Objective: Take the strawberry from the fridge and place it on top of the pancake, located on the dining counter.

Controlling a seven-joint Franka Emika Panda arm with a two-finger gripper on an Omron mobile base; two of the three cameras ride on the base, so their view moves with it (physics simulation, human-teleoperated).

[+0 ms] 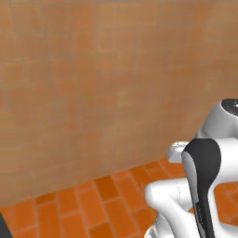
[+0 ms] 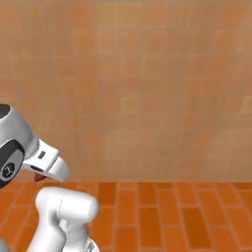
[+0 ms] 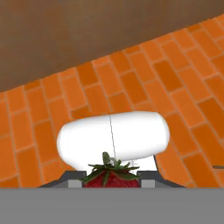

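In the hand view the strawberry (image 3: pixel 111 176), red with a green leafy cap, sits between the two finger tips at the bottom. My gripper (image 3: pixel 109 180) is shut on it. From the right base view a small red tip of the strawberry (image 2: pixel 38 176) peeks out under the white hand, which hangs low at the left, above the floor. The fridge, the pancake and the dining counter are out of view.
A tan tiled wall (image 2: pixel 147 88) stands straight ahead across both base views. An orange brick floor (image 2: pixel 162 216) runs from its foot toward the base. A dark corner of something (image 1: pixel 2 230) shows at the lower left of the left base view.
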